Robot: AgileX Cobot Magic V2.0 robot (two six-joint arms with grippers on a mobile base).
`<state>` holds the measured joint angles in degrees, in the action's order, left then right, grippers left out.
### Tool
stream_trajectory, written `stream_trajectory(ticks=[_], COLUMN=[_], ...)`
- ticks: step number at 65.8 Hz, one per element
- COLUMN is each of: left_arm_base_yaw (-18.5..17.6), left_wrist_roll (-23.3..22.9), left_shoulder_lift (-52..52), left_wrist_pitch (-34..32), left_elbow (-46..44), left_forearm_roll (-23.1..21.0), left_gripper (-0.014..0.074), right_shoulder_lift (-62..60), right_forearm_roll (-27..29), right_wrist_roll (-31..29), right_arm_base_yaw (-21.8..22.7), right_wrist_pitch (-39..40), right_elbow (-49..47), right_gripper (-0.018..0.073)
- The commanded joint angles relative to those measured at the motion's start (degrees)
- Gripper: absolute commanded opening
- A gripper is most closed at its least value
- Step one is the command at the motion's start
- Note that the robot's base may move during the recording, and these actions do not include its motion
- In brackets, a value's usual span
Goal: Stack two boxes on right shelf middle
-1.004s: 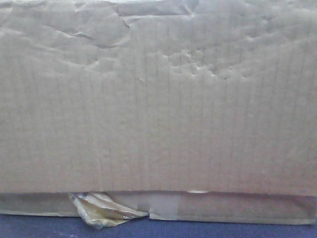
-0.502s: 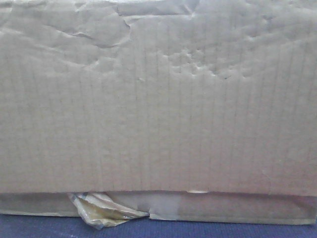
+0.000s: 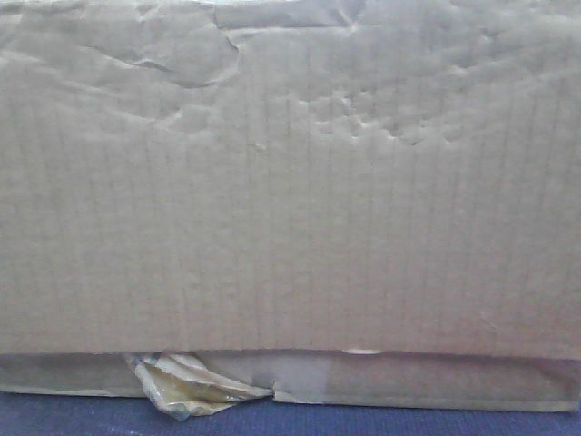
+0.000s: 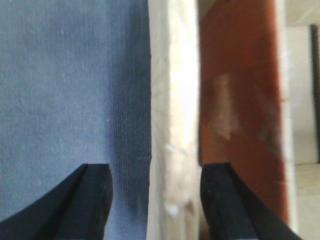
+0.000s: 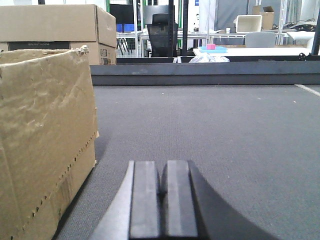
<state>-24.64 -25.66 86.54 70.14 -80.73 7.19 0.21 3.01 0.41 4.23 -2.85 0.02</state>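
- grey felt surface (image 5: pixel 210 120): taken as the reference. It was seen wide and flat in the right wrist view, and as a blue strip at the bottom of the front view.
- creased box (image 3: pixel 290 200): set on the felt surface, with its dented face filling the front view. A clear-taped band (image 3: pixel 436 380) was run along its bottom edge, just above the felt.
- ragged-topped box (image 5: pixel 45 145): stood on the felt surface. Whether it was the creased one could not be told.
- closed box (image 5: pixel 55 22): placed near the felt surface's far edge.
- left gripper (image 4: pixel 157 167): held wide, with a box wall (image 4: pixel 170 100) straddled but not clamped. One finger was over the felt, the other over the box interior.
- right gripper (image 5: pixel 161 187): pads pressed together, nothing held, low over the felt surface.
- yellowish tape scrap (image 3: pixel 195 389): crumpled, hung from the band down to the felt.
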Motion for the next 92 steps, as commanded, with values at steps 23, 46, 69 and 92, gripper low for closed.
stream_trajectory(ticks=[23,46,69,92], left_arm_base_yaw=[-0.09,-0.09,-0.09,-0.09], left_wrist_roll=[0.02,0.02,0.02,0.02], left_shoulder_lift=[0.62,0.62,0.62,0.62], left_wrist_pitch=[-0.18,-0.18,-0.18,-0.18], left_elbow=[0.00,0.00,0.00,0.00], left_forearm_roll=[-0.27,-0.27,-0.27,-0.27], left_gripper=[0.0309,0.0309,0.0309,0.0309], right_shoulder_lift=[-0.21,-0.21,2.22,29.83], right_forearm_roll=[0.18,-0.71,5.80,5.80], right_wrist_roll=[-0.41,-0.41,1.71,1.71], right_arm_base_yaw=[0.20,0.20,0.20,0.09], right_wrist_pitch=[0.79,2.39,-13.53,-42.29], right_elbow=[-0.02,-0.02,-15.23,-32.65], right_gripper=[-0.0163,-0.0163,-0.0163,-0.0163])
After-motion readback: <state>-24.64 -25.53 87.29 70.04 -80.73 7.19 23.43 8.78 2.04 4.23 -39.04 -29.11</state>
